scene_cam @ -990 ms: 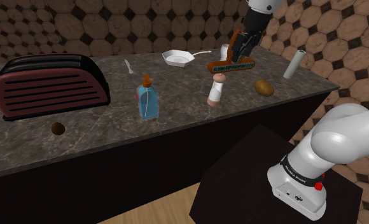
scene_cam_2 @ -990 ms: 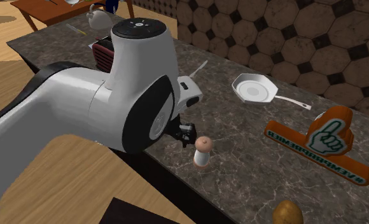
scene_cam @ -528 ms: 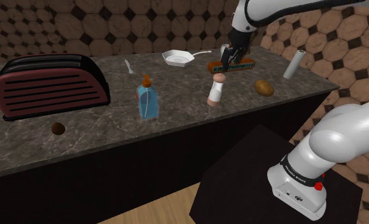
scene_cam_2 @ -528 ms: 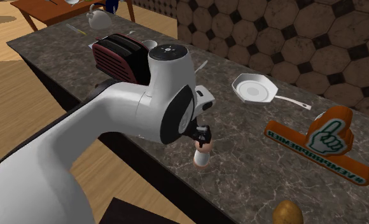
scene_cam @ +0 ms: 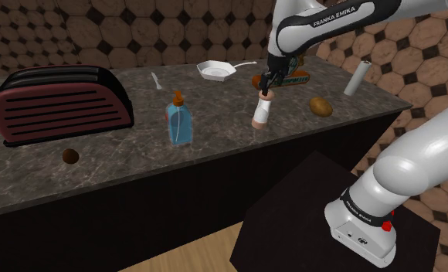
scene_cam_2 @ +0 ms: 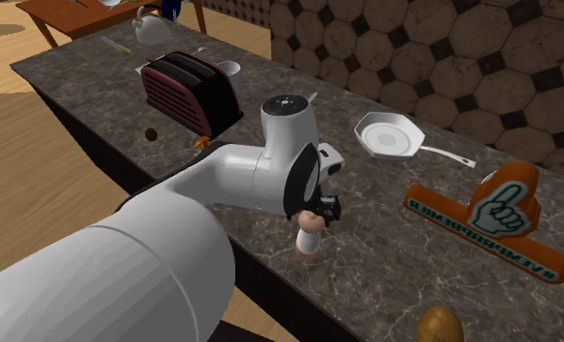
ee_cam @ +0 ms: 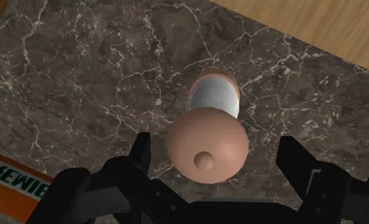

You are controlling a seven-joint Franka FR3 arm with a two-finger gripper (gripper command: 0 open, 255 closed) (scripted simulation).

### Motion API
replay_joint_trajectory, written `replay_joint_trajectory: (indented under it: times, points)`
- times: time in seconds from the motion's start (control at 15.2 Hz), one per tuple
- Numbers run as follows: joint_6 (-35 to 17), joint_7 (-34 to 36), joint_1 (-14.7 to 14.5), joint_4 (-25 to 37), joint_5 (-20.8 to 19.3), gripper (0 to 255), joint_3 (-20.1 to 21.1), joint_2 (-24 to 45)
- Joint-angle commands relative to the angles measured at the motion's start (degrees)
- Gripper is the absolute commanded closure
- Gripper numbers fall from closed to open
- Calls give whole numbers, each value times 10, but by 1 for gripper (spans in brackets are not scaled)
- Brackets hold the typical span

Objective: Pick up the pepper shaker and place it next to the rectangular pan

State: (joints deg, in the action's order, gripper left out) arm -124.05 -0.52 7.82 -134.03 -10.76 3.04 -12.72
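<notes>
- Pincer (ee_cam: pixel 216 147) is spread wide and gripping nothing. There's one finger (ee_cam: pixel 140 153) on each side of the shaker's round top, with a clear gap on both sides.
- Shaker (ee_cam: pixel 207 145) is straight below the pincer, standing upright on the counter (ee_cam: pixel 94 83). Its long axis runs right along the pincer's own line, so I'd call this a plain straight drop, then squeeze.
- In the shoulder view the pincer hangs just over the shaker's top. I honestly can't tell if the tips are level with the knob or a touch above it.
- My guess is it needs to go lower so the fingers close on the body. That round knob looks like it'd slip.
- Orange clip (scene_cam_2: pixel 489 219) lies just past the pincer, and a potato (scene_cam: pixel 320 107) sits off to one side.
- White pan (scene_cam_2: pixel 387 136) is well beyond the pincer, with bare counter next to it for the set-down.
</notes>
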Motion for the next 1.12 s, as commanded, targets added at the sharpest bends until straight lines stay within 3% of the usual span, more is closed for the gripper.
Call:
replay_joint_trajectory:
  times: [0.0, 0.33, 0.79, 0.86, 1.06]
  points:
    - [-18, 3, 2, -9, -5, 0, -1, 9]
    - [-54, 7, 6, -26, -12, 0, -3, 28]
    - [-54, 7, 6, -26, -12, 0, -3, 28]
    - [-54, 7, 6, -26, -12, 255, -3, 28]
    - [-54, 7, 6, -26, -12, 255, -3, 28]
